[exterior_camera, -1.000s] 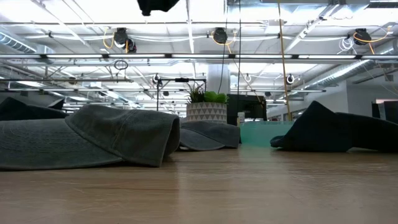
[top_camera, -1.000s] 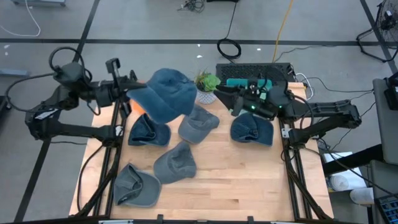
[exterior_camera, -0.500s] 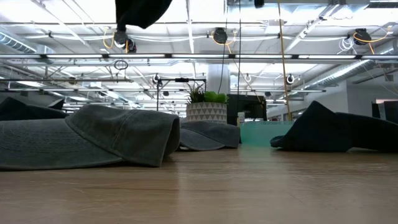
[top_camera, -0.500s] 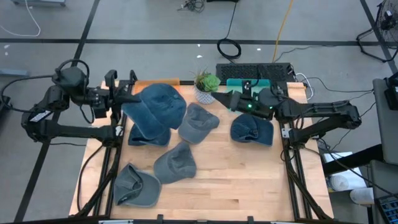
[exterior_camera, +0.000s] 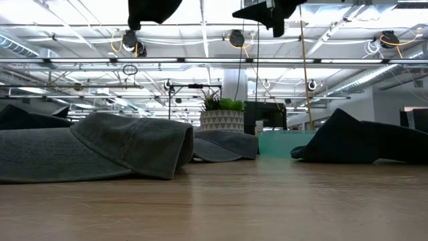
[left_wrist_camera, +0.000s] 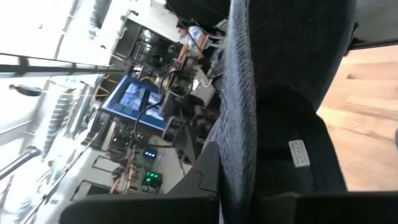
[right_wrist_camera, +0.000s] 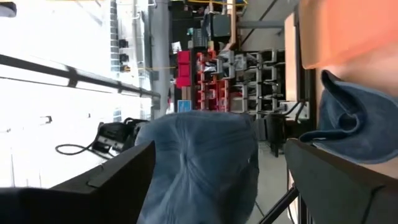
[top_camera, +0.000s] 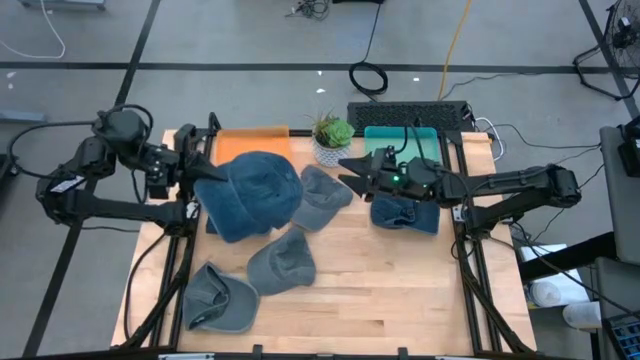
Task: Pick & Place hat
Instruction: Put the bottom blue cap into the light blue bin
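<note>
A blue hat (top_camera: 252, 188) hangs above the table's far left part, over the other hats, and shows at the top of the low view (exterior_camera: 150, 9). My left gripper (top_camera: 199, 168) is shut on its left edge. My right gripper (top_camera: 351, 172) stands open in the air near the potted plant (top_camera: 333, 134), pointing toward the held hat (right_wrist_camera: 199, 165), with nothing between its fingers. On the table lie three grey hats (top_camera: 320, 196), (top_camera: 282, 262), (top_camera: 220, 298) and a dark blue hat (top_camera: 405, 212) under the right arm. My left gripper pinches the hat's rim edge (left_wrist_camera: 240, 163) between its two fingers, coming level from the table's left side. The hat stretches out from the fingers toward the right, lifted clear of the table and of the hats beneath it.
An orange tray (top_camera: 250, 139) and a teal tray (top_camera: 402, 134) stand at the far edge, with the plant between them. Another dark blue hat (top_camera: 214, 218) lies partly under the held one. Bare wood (top_camera: 390, 290) lies at the near right.
My left gripper has moved toward the table's near edge and sunk a little, turning the hat; the hat has come toward the near edge and lower. My right gripper has come down and toward the left, rolling about its own line, and now shows in the low view.
</note>
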Available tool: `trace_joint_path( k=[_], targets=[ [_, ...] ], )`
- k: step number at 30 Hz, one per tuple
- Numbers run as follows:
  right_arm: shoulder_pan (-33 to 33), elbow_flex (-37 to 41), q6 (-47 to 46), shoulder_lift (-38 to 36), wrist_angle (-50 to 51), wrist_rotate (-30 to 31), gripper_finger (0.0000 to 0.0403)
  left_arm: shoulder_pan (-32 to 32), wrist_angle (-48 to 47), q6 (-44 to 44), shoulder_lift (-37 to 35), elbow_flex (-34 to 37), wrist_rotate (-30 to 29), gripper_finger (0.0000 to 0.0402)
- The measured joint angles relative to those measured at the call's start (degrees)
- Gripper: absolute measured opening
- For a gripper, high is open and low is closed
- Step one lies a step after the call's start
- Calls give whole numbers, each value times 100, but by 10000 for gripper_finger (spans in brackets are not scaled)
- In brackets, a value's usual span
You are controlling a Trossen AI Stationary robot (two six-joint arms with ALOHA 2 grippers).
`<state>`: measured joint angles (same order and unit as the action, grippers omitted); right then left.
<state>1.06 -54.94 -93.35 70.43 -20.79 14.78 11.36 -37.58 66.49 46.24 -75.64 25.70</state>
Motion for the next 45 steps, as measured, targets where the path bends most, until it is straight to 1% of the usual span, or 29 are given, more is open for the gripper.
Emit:
trace_joint_path(
  k=[3,5,9,11,12,16,21,24,27,32,36,40,45],
  targets=[
    [0,11,-64,0,-5,-9,345,-169,10,119,159,0,-113,7],
    [0,11,-71,0,1,-133,345,-289,74,197,287,0,-209,7],
    [0,11,-333,44,-10,-176,345,-521,337,486,511,0,-723,7],
    [4,15,-509,56,91,-342,345,-620,504,592,612,0,-938,7],
    [22,15,-569,57,116,-446,345,-664,600,643,669,0,-976,7],
    [39,13,-687,59,265,-461,345,-839,802,703,869,0,-986,7],
    [39,13,-645,55,13,-480,345,-1016,830,717,1153,1,-980,7],
    [42,13,-513,59,-84,-759,345,-1081,1123,692,1335,0,-1003,7],
    [39,13,-471,57,-105,-925,345,-1174,1406,697,1500,1,-1235,7],
    [37,13,-338,57,-133,-1213,345,-1214,1579,676,1653,1,-1308,7],
    [37,13,-283,57,-161,-1340,344,-1212,1567,668,1765,0,-1782,7],
    [37,13,-171,57,-176,-1362,323,-1209,1589,651,1783,1,-1872,7],
    [35,13,-133,57,-255,-1517,278,-1208,1551,659,1788,0,-1935,7]
  ],
)
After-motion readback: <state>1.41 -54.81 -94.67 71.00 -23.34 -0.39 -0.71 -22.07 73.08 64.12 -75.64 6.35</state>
